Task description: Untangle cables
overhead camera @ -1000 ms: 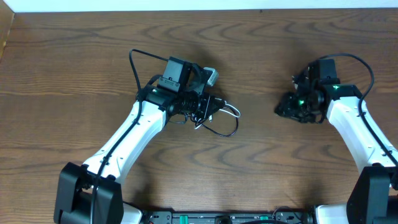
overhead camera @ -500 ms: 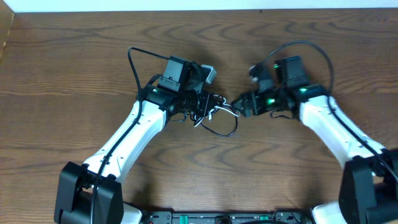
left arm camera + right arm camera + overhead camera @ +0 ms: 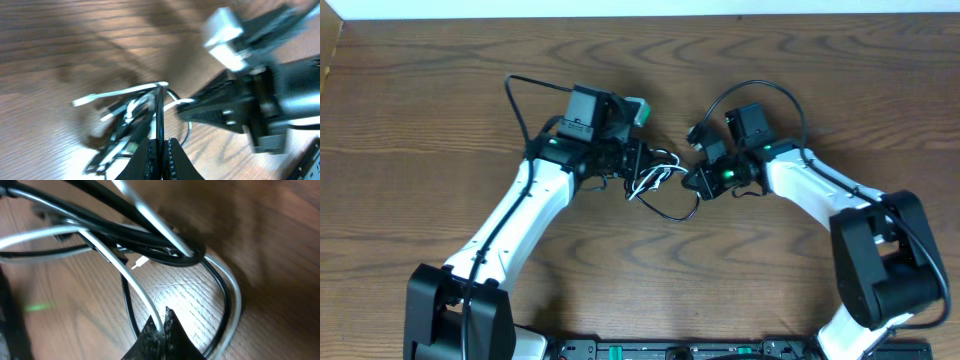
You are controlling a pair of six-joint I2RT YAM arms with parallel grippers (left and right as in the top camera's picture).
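Right now the knot [image 3: 660, 180] sits mid-desk [image 3: 440, 90] between the two hands, and everything is best placed from it. The left hand [image 3: 632, 168] touches the knot's left side. In its wrist view its tips [image 3: 161, 142] are pinched together on the black cord [image 3: 159, 110], which runs straight up out of them. The right hand [image 3: 692, 183] touches the knot's right side. Its own view shows the tips [image 3: 164, 322] closed where the white cord [image 3: 135, 287] enters, so it appears to grip that strand. Neither arm is nearer: both are at the knot.

Count: two cords, one black [image 3: 675, 212] and one white [image 3: 650, 178], and two hands, one on each. The knot's long axis runs roughly from hand to hand. A black loop trails off on the side nearest the robot, and a white plug end [image 3: 82, 102] pokes out to the left.

My reading is that the next move depends on that line, with the left hand letting go and the right hand drawing the white cord away from the knot along it. The strands cross tightly by the right hand, so a straight pull may cinch them.
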